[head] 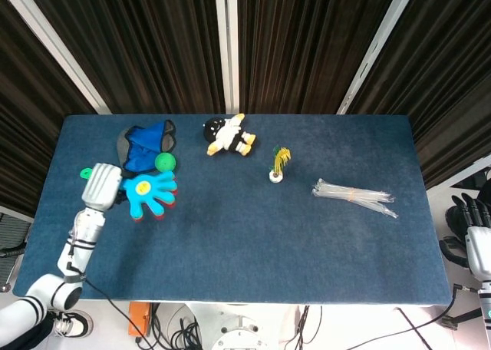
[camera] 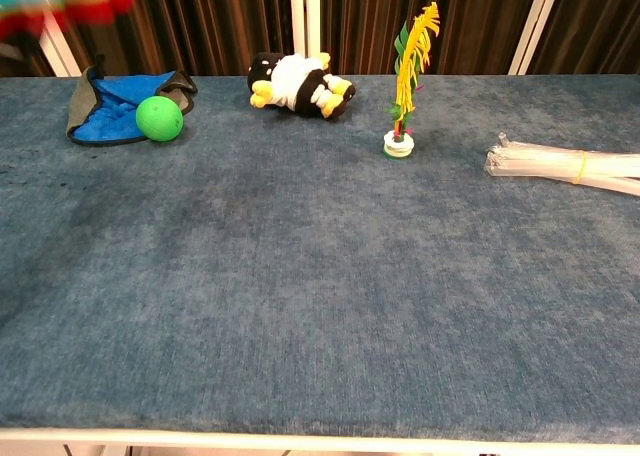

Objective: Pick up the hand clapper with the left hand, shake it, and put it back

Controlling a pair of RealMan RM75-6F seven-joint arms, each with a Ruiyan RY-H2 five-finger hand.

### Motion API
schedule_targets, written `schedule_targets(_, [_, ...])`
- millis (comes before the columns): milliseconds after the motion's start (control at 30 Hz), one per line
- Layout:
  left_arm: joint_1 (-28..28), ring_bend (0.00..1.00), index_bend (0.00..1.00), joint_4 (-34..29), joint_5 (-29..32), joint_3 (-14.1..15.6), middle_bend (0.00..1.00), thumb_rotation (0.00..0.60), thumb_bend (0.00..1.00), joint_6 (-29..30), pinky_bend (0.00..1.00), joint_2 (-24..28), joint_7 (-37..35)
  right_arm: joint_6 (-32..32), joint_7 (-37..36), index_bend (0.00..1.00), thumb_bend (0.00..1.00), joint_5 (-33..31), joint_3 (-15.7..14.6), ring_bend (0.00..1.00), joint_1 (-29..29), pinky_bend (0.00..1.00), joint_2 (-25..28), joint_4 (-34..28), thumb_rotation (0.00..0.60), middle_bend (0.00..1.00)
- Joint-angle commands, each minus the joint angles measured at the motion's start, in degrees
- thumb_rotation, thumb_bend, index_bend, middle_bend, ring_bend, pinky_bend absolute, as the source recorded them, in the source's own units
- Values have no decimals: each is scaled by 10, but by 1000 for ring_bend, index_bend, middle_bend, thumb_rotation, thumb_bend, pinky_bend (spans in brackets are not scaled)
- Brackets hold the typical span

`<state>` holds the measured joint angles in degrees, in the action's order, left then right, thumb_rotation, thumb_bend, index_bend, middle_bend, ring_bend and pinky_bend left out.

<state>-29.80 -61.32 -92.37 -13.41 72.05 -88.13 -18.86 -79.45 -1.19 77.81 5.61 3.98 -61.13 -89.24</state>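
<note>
The hand clapper (head: 149, 193) is a blue hand-shaped toy with red showing at its fingertips and a green handle end (head: 87, 172). My left hand (head: 101, 187) grips its handle above the table's left part, with the clapper's fingers pointing right, just below the green ball. In the chest view the clapper (camera: 60, 1) is only a colourful blur in the top left corner, high above the table. My right hand (head: 474, 229) hangs off the table's right edge, fingers apart and holding nothing.
A blue cloth (head: 146, 144) and a green ball (head: 164, 162) lie at the back left. A penguin plush (head: 228, 135), a yellow-green feather toy (head: 279, 164) and a bundle of clear tubes (head: 354, 196) lie further right on the blue table (head: 253, 250).
</note>
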Motion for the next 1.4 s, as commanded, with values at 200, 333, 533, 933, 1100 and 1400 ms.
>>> schedule_targets(200, [-50,1000,1000,6,-35,80,1000,600,636,-69,1000,40,115,3,-6,0,222,-2,0,0,0,0,-2,6,600,0])
schedule_targets(333, [-36,1000,1000,-16,19,57,1000,600,635,-58,1000,28,81,3,-7,0,223,-2,0,0,0,0,-2,7,600,0])
schedule_targets(533, [13,1000,1000,-173,266,-84,1000,600,636,-76,1000,7,-133,6,-8,0,223,-4,-1,0,1,0,-2,8,600,0])
schedule_targets(933, [31,1000,1000,-278,562,-215,1000,600,637,-89,1000,24,-135,10,-5,0,223,-4,-2,0,3,0,-5,8,600,0])
schedule_targets(1100, [23,1000,1000,-235,439,-169,1000,600,639,-50,1000,8,-101,11,-3,0,223,-5,-2,0,3,0,-6,8,600,0])
schedule_targets(1400, [-40,1000,1000,164,-27,80,1000,600,640,136,1000,-60,95,13,-5,0,223,-6,-3,0,3,0,-6,10,600,0])
